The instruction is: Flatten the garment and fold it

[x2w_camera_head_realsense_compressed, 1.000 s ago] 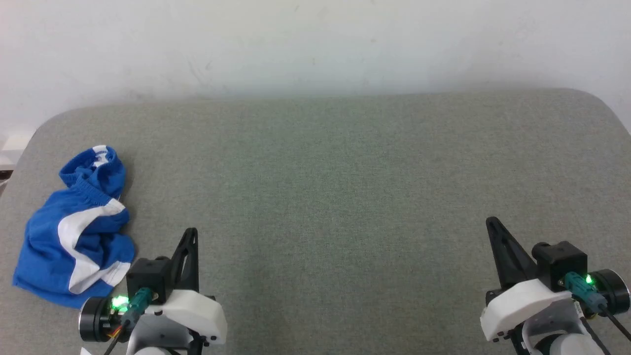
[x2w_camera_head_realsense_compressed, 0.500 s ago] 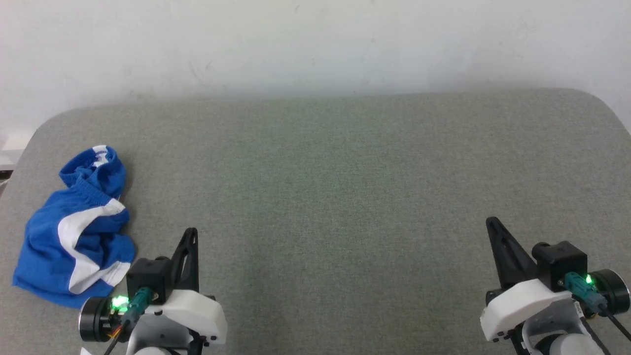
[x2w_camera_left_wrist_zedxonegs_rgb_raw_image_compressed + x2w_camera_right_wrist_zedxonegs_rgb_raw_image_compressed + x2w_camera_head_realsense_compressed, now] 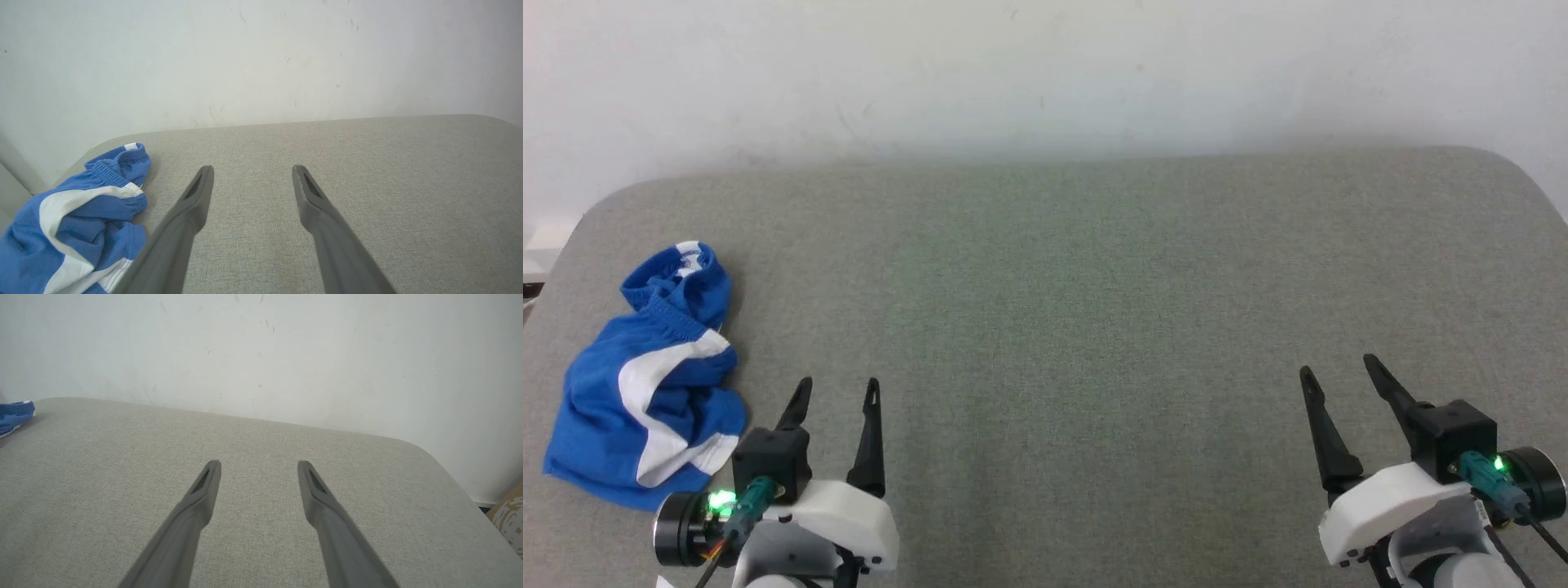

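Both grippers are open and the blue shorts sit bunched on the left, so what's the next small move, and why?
Probably move the left gripper over to the shorts and grip an edge: they lie crumpled beside that open gripper, while the right gripper is far across the table.

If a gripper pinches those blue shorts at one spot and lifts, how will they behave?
The garment lies crumpled in soft folds, so it would likely hang limp rather than hold shape. It looks thin, so probably light. On the textured grey surface, a push would probably bunch it, not slide it.
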